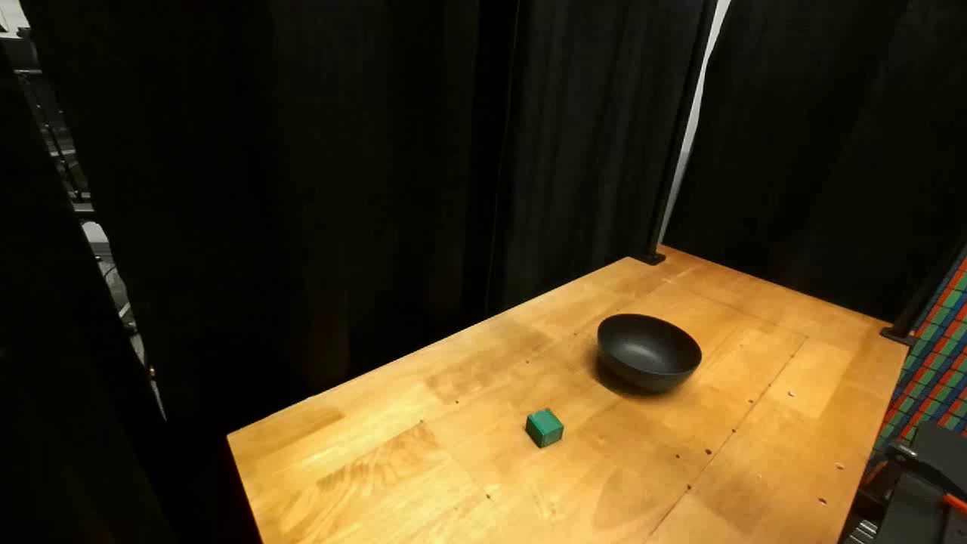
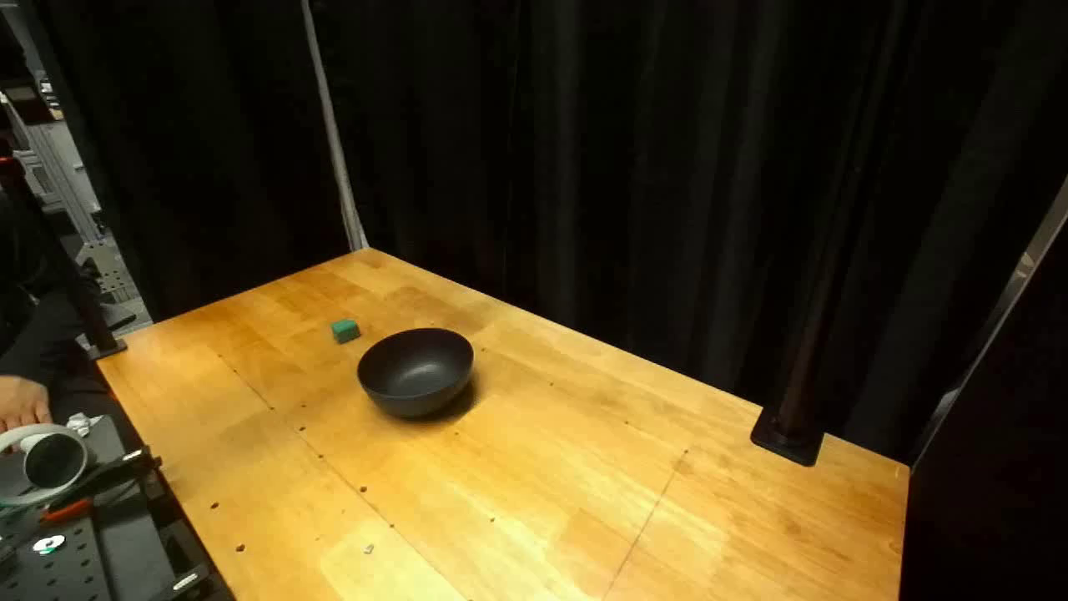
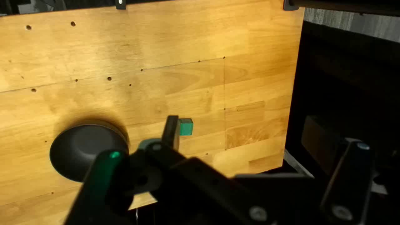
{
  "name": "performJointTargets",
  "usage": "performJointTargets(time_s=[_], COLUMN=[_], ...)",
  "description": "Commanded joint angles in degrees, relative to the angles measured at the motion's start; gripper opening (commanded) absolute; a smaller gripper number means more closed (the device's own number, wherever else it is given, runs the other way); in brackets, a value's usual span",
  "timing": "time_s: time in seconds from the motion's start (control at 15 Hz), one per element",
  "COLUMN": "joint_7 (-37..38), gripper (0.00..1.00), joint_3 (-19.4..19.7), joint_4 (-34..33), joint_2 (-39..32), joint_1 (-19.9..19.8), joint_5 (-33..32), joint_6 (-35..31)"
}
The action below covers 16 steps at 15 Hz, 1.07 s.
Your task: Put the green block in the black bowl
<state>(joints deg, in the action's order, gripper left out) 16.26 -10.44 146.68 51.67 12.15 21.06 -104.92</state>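
Black curtains hang behind the table in both exterior views. The table has a wooden top, and 3 black posts stand at its edges. The gripper shows along the bottom of the wrist view with its fingers spread wide; 1 shows plainly against the wood, and the other is hard to make out against the dark. The bowl sits upright on the table, black inside and out. In an exterior view a person's hand shows at the left, beyond the table's edge. The block rests on the table near the bowl, outside it and apart from it. In the wrist view it lies to the right of the bowl, its left edge overlapped by a fingertip; both exterior views show it standing by itself. Small dark holes dot the wood.
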Motion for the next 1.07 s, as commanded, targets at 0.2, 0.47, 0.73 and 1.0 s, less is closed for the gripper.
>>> performJointTargets(time_s=[0.2,0.47,0.73,1.0], joint_7=[-0.74,-1.82,-4.41,-6.21], gripper=[1.0,1.0,1.0,1.0], joint_3=[-0.79,-4.37,-7.67,-12.89], joint_4=[-0.93,1.16,2.9,2.34], joint_2=[0.44,-7.61,-21.59,-37.35], joint_1=[-1.27,-1.39,0.83,-0.37], joint_5=[0.74,0.49,1.34,0.32], joint_6=[0.45,-5.84,-19.4,-37.28])
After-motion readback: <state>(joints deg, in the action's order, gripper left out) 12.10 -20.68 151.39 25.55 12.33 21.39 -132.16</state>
